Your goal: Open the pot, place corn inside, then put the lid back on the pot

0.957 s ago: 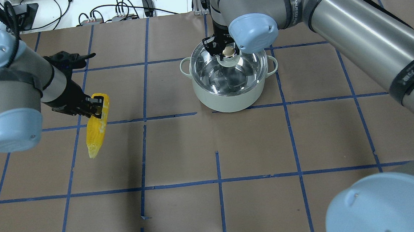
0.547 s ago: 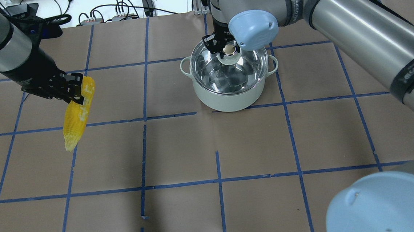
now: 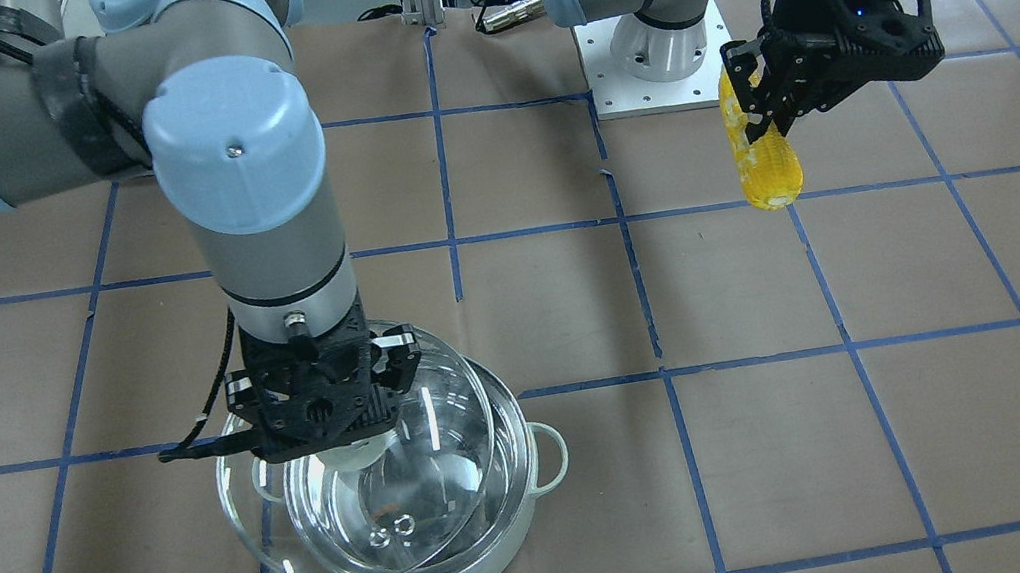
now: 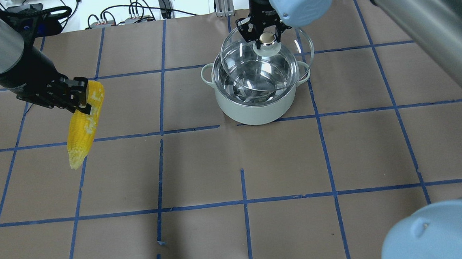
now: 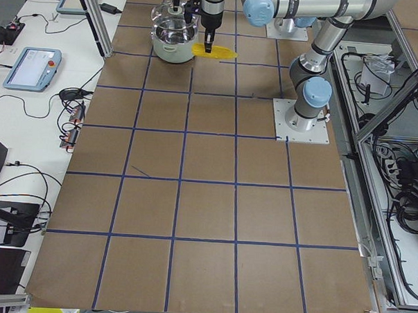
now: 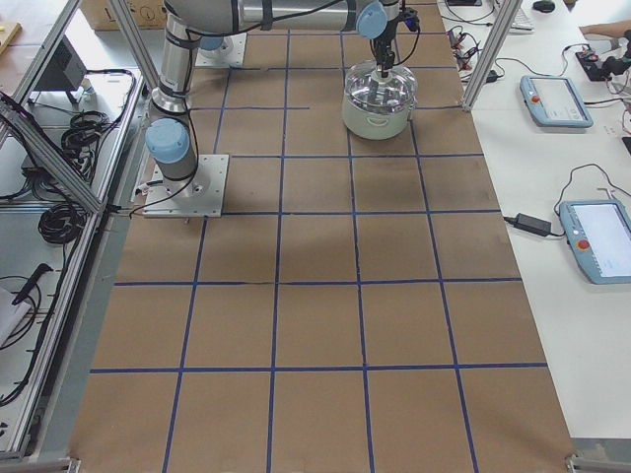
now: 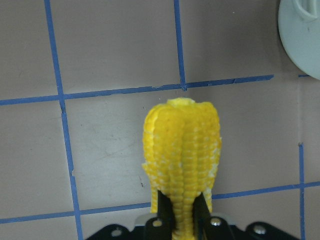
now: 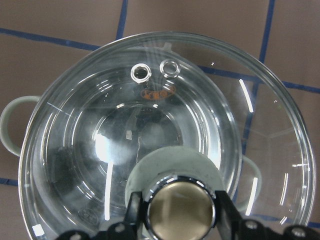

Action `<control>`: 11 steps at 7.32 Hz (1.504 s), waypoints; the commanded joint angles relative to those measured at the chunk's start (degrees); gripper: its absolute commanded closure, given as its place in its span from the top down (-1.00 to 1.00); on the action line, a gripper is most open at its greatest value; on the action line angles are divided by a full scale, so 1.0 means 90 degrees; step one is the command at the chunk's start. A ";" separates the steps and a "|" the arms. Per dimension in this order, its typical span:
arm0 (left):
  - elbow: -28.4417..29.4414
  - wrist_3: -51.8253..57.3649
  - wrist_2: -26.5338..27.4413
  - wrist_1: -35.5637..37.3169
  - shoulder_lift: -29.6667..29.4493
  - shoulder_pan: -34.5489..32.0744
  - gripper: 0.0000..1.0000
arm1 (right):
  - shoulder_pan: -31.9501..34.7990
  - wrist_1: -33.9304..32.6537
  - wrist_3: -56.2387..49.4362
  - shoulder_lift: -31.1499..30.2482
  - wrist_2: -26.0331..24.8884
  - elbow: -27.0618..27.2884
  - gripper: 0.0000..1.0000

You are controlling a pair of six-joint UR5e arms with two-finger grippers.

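Note:
The pale mint pot (image 4: pixel 254 109) stands on the table at the far centre, its steel inside showing. My right gripper (image 4: pixel 266 41) is shut on the brass knob (image 8: pixel 180 212) of the clear glass lid (image 4: pixel 287 60). It holds the lid tilted above the pot, offset toward the far right. The front view shows the lid (image 3: pixel 381 508) partly over the pot (image 3: pixel 507 535). My left gripper (image 4: pixel 84 97) is shut on the thick end of the yellow corn (image 4: pixel 79 130) and holds it in the air, well left of the pot. The corn also shows in the left wrist view (image 7: pixel 182 150).
Brown paper with blue tape lines covers the table. Cables and small devices (image 4: pixel 137 12) lie along the far edge. The left arm's base plate (image 3: pixel 656 78) sits on the robot's side of the table. Tablets (image 6: pixel 552 99) lie on the operators' bench.
My right gripper has lifted the lid off the pot and shifted it up and to the far right. My left gripper has lifted the corn higher.

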 commanded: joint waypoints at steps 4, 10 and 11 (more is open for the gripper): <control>0.0045 -0.0676 -0.0561 -0.0065 -0.0043 -0.0204 -0.98 | -0.1689 0.2132 -0.0823 -0.0459 0.0450 -0.1061 -0.33; 0.1009 -0.3205 0.0269 0.0909 -0.1492 -0.2302 -0.98 | -0.1769 0.1933 -0.1029 -0.1649 0.0667 0.0732 -0.34; 0.1622 -0.3568 0.0278 0.0960 -0.2127 -0.2586 -0.98 | -0.1828 0.1902 -0.1039 -0.1816 0.0686 0.0939 -0.34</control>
